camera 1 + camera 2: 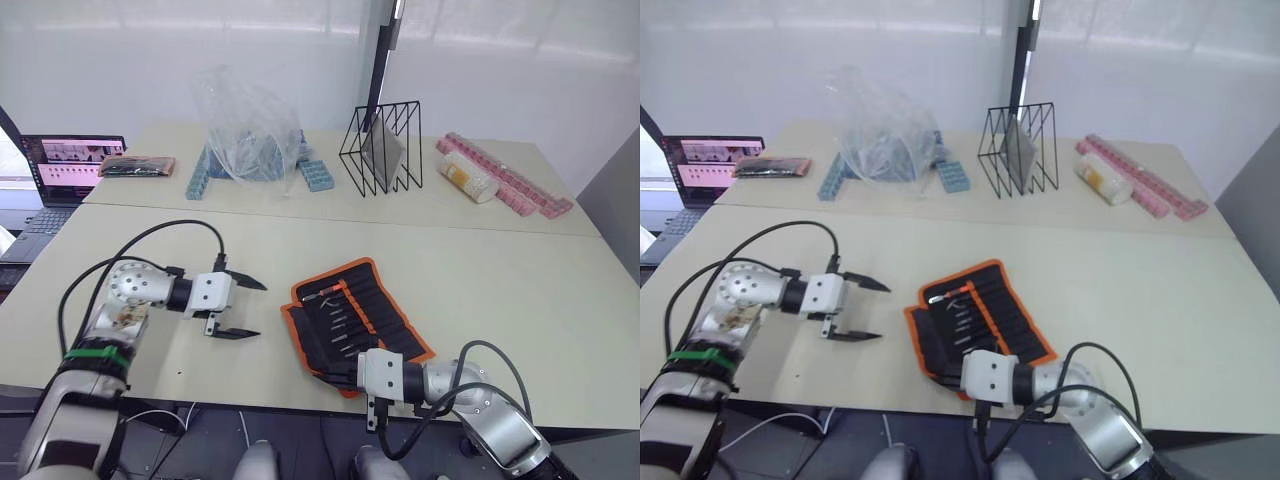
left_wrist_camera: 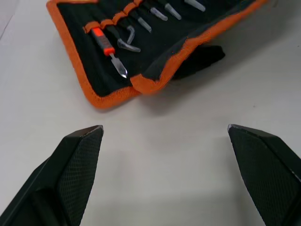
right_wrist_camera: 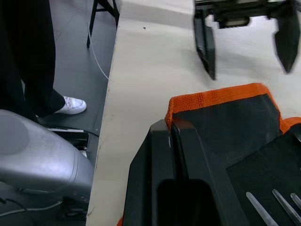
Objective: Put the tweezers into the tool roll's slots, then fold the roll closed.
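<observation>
Silver arms, black looping cables, white wrist blocks, black claws
</observation>
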Tool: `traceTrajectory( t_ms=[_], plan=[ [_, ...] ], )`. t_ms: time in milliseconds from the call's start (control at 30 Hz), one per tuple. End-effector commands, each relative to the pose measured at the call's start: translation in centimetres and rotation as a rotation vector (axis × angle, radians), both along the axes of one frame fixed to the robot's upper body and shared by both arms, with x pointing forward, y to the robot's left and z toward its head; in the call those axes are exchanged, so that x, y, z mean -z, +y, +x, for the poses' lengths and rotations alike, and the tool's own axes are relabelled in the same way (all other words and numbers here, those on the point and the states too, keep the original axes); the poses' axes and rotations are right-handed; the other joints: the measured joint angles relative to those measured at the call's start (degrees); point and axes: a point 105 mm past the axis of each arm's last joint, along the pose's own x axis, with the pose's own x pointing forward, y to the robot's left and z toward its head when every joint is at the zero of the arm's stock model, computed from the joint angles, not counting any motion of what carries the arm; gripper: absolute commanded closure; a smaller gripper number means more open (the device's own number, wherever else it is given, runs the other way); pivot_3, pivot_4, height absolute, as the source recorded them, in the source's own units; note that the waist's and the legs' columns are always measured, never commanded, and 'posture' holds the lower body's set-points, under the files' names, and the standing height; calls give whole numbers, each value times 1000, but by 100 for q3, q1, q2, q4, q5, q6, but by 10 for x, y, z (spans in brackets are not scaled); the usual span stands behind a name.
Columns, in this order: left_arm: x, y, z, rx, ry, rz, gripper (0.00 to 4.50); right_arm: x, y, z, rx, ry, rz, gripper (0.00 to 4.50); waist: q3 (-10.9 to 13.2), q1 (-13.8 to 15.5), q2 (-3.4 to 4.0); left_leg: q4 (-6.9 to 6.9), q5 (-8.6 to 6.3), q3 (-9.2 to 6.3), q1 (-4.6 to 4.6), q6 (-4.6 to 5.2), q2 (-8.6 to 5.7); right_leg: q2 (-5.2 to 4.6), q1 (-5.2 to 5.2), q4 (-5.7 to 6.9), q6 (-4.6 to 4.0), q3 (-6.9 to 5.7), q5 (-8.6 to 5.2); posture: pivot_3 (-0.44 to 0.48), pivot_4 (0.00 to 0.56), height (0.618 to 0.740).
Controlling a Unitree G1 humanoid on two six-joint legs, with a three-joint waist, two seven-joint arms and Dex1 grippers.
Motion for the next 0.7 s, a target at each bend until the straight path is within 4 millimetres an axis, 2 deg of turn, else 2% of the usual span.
traceTrajectory(
  t_ms=[33,167,267,300,333,700],
  plan=[
    [-4,-23,4,122,-38,11,0,-12,4,-2,4,-53,34,4456,0,7,0,6,-1,-4,-7,1,-2,0,-3,0,0,-2,0,0,150,708],
    [-2,-40,6,209,-41,26,0,-10,1,-3,41,-54,32,4456,0,-48,0,18,-3,-6,-10,6,-5,-1,-3,11,2,0,2,0,150,708],
    [-1,-44,7,234,-43,52,0,-9,0,-5,55,-56,27,4456,0,-54,0,18,-3,-8,-7,6,-4,0,-3,20,2,-1,2,0,150,708],
    [-1,-44,7,238,-46,58,558,-9,0,-5,61,-57,26,4500,0,-51,0,19,-3,-9,-7,7,-4,1,-3,20,2,-1,2,0,150,708],
    [-2,-44,8,240,-48,64,776,-10,-1,-5,67,-58,27,4500,0,-43,0,21,-3,-11,-8,7,-5,1,-3,20,3,-1,1,0,150,708],
    [6,-35,5,242,-52,92,4410,-7,-5,-3,96,-57,10,4500,1,-29,-1,33,-3,-14,-10,6,-6,0,0,25,3,-2,1,0,150,708]
  ],
)
